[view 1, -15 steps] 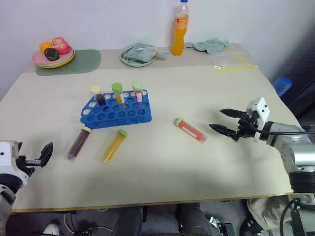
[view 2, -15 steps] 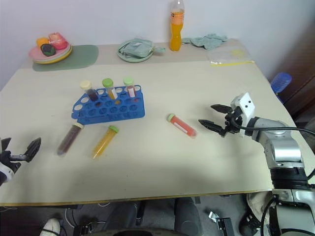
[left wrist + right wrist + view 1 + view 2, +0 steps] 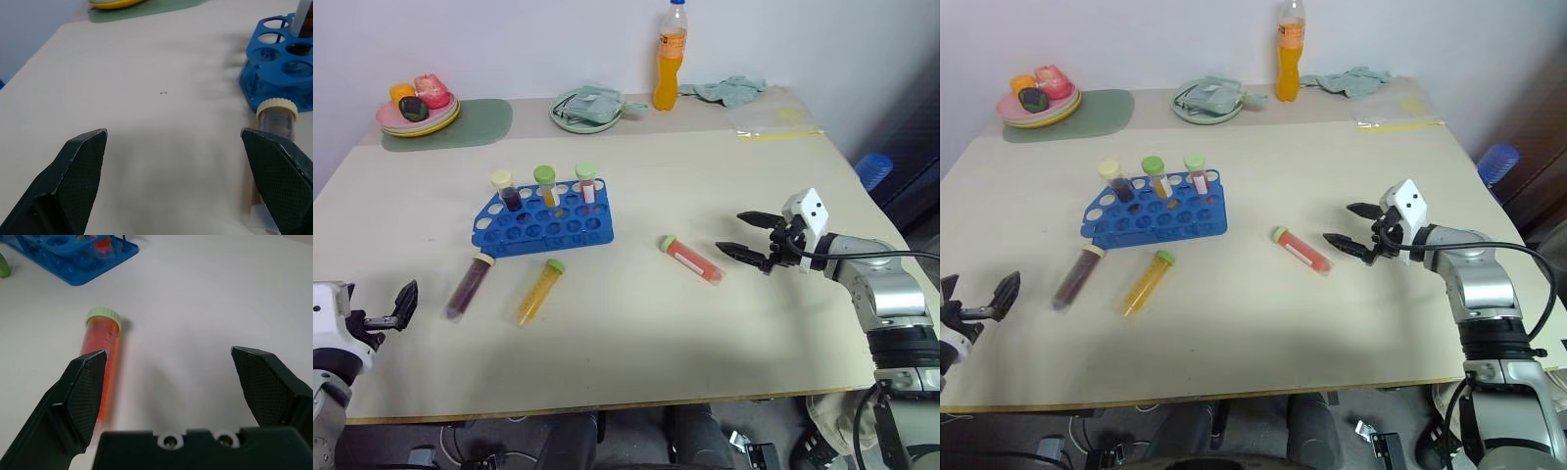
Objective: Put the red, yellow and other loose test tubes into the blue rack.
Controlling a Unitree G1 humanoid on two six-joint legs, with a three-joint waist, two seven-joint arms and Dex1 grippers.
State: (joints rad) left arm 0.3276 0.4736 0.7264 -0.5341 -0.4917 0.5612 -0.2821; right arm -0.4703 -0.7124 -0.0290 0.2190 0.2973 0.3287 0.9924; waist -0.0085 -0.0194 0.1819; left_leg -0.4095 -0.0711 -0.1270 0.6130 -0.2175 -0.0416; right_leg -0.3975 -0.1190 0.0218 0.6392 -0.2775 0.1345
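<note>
Left eye view: blue rack [image 3: 544, 223] sits left of centre on the tabletop [image 3: 636, 323], three capped tubes upright in its far row. Three loose tubes lie flat: dark tube [image 3: 470, 285] and yellow tube [image 3: 540, 291] just near of the rack, red tube [image 3: 691, 259] to the right, well apart from the rack. Right end effector [image 3: 741, 236] released, fingers spread wide, tips just right of the red tube, not touching it. Left end effector [image 3: 399, 308] released, empty, at the near left edge.
</note>
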